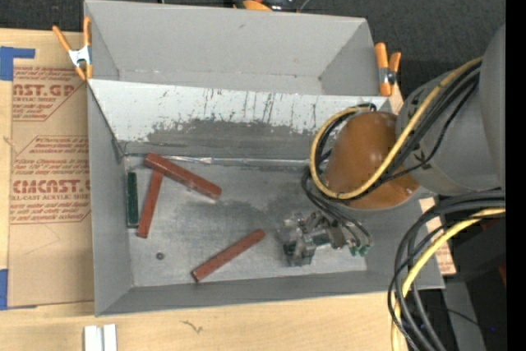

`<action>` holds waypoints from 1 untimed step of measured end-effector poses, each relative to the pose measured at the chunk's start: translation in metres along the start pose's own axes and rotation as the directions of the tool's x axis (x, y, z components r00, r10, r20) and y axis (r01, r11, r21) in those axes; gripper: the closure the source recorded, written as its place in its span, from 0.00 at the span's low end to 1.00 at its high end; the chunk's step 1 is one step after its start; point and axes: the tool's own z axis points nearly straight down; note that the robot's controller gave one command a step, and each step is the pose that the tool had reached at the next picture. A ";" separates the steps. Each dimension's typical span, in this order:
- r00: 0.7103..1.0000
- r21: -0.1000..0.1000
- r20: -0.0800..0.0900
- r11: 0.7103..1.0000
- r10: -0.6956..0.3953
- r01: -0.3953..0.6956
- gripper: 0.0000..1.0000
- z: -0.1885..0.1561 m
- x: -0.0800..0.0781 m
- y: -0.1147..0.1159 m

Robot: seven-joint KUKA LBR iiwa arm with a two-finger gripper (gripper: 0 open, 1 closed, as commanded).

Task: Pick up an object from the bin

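**A:** Camera view: where does the gripper [301, 246] sit?

**B:** Low at the right of the bin [230, 37] floor, just beside the end of a red-brown bar [228, 255] lying diagonally front-centre. Whether it is wide or narrow cannot be told.

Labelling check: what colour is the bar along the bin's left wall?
Dark green bar, camera view.
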 end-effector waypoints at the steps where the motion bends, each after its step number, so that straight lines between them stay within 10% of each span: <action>1: 1.000 0.004 0.009 1.000 -0.027 0.027 1.00 -0.174 0.010 -0.016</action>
